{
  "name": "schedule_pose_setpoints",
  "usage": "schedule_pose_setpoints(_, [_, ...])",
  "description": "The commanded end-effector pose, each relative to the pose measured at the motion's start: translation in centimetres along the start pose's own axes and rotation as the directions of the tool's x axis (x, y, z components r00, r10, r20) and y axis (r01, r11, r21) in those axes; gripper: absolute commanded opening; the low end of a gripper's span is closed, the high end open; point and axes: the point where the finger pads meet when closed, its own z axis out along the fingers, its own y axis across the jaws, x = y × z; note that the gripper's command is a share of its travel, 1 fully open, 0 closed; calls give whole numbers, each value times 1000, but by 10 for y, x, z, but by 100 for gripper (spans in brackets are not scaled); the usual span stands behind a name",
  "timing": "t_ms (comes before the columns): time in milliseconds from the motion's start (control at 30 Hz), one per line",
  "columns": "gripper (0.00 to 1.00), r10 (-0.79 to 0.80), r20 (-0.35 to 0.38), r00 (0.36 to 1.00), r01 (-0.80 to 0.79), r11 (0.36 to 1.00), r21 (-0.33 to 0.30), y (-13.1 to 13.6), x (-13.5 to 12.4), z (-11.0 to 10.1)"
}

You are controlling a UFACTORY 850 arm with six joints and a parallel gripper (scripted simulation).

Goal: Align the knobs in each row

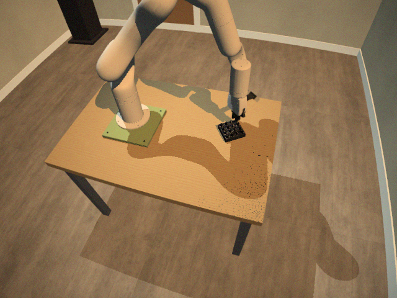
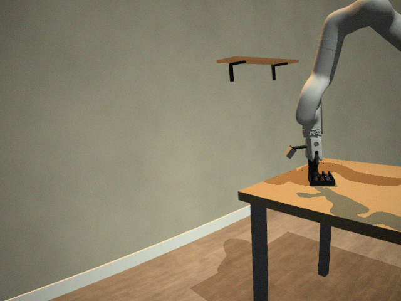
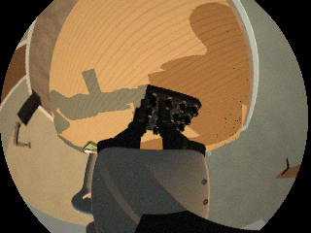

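Note:
The black knob box (image 1: pixel 236 138) (image 2: pixel 322 184) (image 3: pixel 174 94) stands on the wooden table with its several black knobs upward. My gripper (image 1: pixel 236 118) (image 2: pixel 312 175) (image 3: pixel 153 106) points down at one edge of the box, its fingertips low among the knobs there. The fingers stand a little apart, with a narrow gap between them. In the wrist view knobs show in and beyond this gap; whether a finger touches one cannot be told. The fingers hide part of the nearest knobs. White lines, marks, printed names and the socket are too small or dark to read.
The arm's base stands on a green plate (image 1: pixel 112 131) on the table (image 1: pixel 179 118), well away from the box. Neighbouring knobs stand close around the fingertips. Shadows of the arm cross the table and the box. A wall shelf (image 2: pixel 259 60) is far behind.

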Motion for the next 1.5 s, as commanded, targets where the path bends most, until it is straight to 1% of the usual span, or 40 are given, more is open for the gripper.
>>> schedule_pose_setpoints(0, [19, 0, -2, 1000, 0, 1000, -1, 1, 1, -1])
schedule_pose_setpoints(1133, [19, 0, -2, 1000, 0, 1000, -1, 1, 1, -1])
schedule_pose_setpoints(1467, [19, 0, -2, 1000, 0, 1000, -1, 1, 1, 4])
